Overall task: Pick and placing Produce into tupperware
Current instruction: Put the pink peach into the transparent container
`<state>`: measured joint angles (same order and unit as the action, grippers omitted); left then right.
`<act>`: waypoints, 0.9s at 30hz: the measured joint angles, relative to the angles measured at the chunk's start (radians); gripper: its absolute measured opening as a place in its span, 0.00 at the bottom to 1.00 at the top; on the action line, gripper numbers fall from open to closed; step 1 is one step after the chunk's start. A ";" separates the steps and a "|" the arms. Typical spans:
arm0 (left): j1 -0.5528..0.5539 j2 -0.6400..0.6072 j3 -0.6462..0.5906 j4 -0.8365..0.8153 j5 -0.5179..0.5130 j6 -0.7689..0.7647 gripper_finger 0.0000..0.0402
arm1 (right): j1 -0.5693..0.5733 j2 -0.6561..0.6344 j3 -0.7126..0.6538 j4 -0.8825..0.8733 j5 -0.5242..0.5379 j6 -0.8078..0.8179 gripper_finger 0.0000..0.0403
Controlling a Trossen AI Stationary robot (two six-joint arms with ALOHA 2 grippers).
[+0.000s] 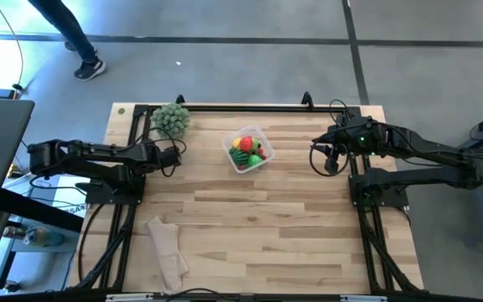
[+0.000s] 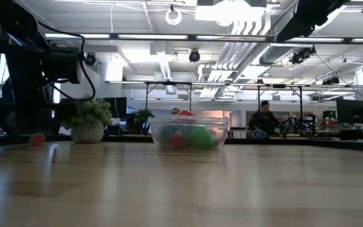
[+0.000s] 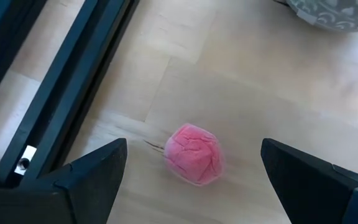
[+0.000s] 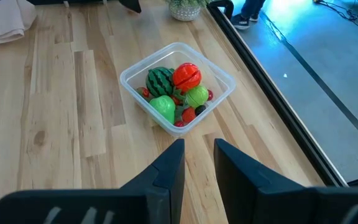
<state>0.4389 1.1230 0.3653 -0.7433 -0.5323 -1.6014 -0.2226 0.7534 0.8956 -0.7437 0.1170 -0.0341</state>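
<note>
The clear square tupperware [image 4: 178,87] sat upright on the table toward its far edge, lid off; inside lay a striped watermelon [image 4: 160,79], a red fruit [image 4: 186,75], two green ones and small berries; a pink ball [image 3: 195,154] lay apart on the bare wood.
</note>
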 joint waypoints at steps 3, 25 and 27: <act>0.000 0.027 0.000 0.010 -0.001 0.004 0.89 | 0.000 0.000 0.000 0.000 0.000 0.000 0.19; 0.000 0.139 0.000 0.095 -0.044 0.038 0.72 | 0.000 0.000 0.000 0.000 0.000 0.000 0.19; 0.000 0.139 0.000 0.096 -0.044 0.038 0.67 | 0.000 0.000 0.000 0.000 0.000 0.000 0.19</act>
<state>0.4385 1.2617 0.3653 -0.6472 -0.5766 -1.5635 -0.2226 0.7536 0.8955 -0.7437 0.1173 -0.0341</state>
